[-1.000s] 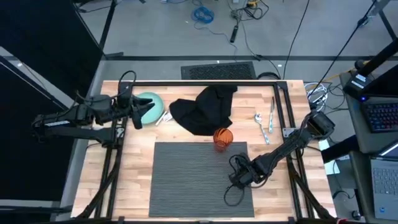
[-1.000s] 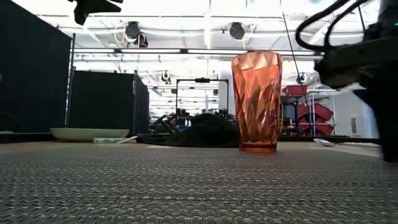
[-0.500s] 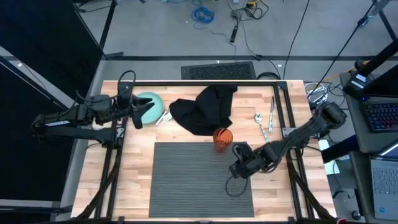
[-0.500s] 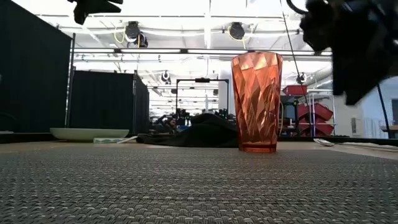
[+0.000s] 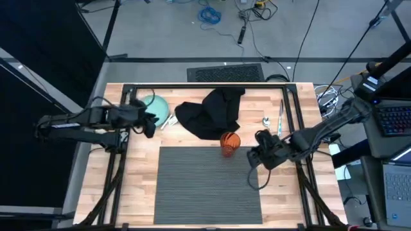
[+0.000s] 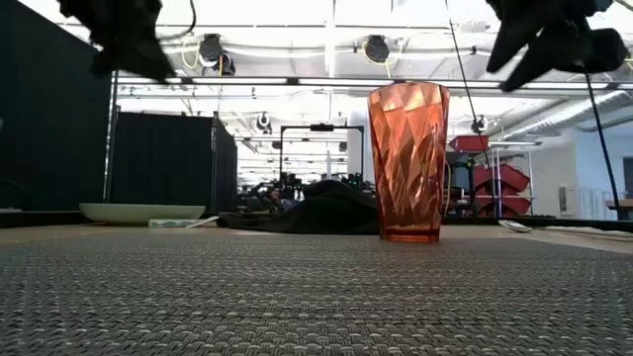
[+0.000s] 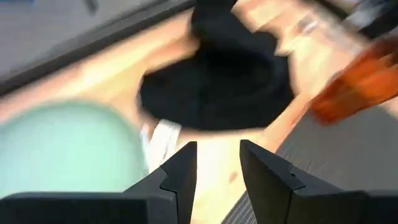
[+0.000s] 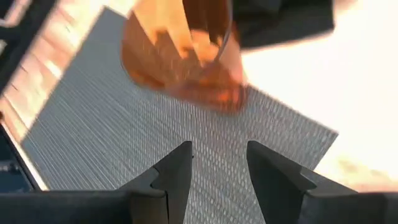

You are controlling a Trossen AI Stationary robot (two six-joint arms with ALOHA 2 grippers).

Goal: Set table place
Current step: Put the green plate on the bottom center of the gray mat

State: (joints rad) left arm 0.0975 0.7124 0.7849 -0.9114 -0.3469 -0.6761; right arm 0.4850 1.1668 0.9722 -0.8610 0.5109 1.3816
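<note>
The wooden bench [image 5: 138,173] fills the middle of the high view. On it the dark grey ribbed placemat [image 5: 202,186] lies flat in the lower centre of the frame, and its upper edge is just below the other things. In the low view the placemat [image 6: 316,297] covers the whole lower half of the picture.

A black cloth napkin [image 5: 212,112] lies crumpled above the placemat, in the upper centre of the frame. To its left a pale green plate [image 5: 158,104] sits near the upper left corner of the bench. An orange faceted tumbler [image 5: 230,143] stands upright at the upper edge of the placemat, right of centre. In the low view the tumbler [image 6: 408,161] is right of the middle. A spoon [image 5: 267,126] and a second piece of cutlery [image 5: 280,117] lie to the right of the napkin.

The left end effector [image 5: 149,122] is in the air over the left part of the bench, at the left edge of the plate. Its fingers [image 7: 180,177] are spread and pinch nothing. The right end effector [image 5: 255,153] is to the right of the tumbler, over the right edge of the placemat. Its fingers [image 8: 174,174] are also spread and empty.
</note>
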